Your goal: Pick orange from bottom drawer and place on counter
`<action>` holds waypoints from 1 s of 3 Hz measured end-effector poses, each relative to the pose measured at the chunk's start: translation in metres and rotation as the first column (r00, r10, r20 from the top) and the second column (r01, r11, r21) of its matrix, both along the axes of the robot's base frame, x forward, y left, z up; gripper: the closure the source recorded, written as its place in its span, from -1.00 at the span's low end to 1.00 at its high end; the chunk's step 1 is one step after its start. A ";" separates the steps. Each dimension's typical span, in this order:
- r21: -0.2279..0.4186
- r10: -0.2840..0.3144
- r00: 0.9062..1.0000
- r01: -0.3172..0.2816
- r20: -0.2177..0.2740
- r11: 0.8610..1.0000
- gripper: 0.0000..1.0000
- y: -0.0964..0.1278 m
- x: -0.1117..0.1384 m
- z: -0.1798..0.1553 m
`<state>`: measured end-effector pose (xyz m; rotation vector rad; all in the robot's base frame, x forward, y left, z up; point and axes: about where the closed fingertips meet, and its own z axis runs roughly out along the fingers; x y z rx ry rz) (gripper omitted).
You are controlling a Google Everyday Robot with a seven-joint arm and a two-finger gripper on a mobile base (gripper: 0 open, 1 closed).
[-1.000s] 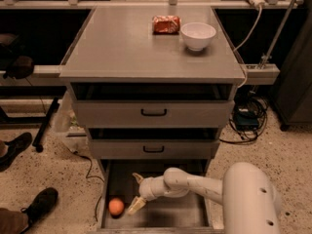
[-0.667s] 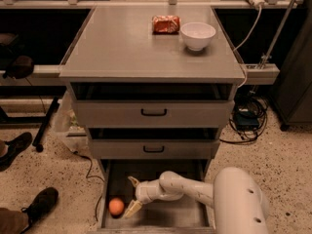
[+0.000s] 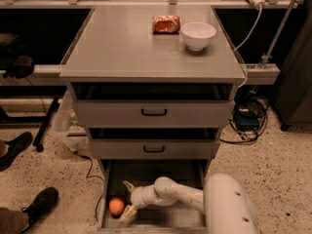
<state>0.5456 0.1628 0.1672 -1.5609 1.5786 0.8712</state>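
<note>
The bottom drawer (image 3: 161, 173) is found pulled out, its floor exposed from above so that it can be reached. The orange (image 3: 116, 206) is seen resting on that floor near the left wall, untouched. Just right of it the gripper (image 3: 126, 200) is held low inside the drawer, its fingers (image 3: 128, 185) spread wide and empty, with the mouth turned toward the fruit. The spread is presumably kept to clear the round body. The orange is judged to be at the opening, not yet enclosed. Above, the tabletop (image 3: 126, 48) is noted bare in front, with the snack packet (image 3: 166, 24) and white bowl (image 3: 198, 35) set at the back right.
</note>
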 end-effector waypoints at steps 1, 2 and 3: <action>0.012 -0.004 1.000 0.003 0.005 1.000 -1.00 0.017 -0.003 -0.014; 0.023 0.005 1.000 -0.005 0.012 1.000 -1.00 0.030 -0.006 -0.024; 0.028 0.011 1.000 -0.011 0.006 1.000 -0.62 0.039 -0.006 -0.033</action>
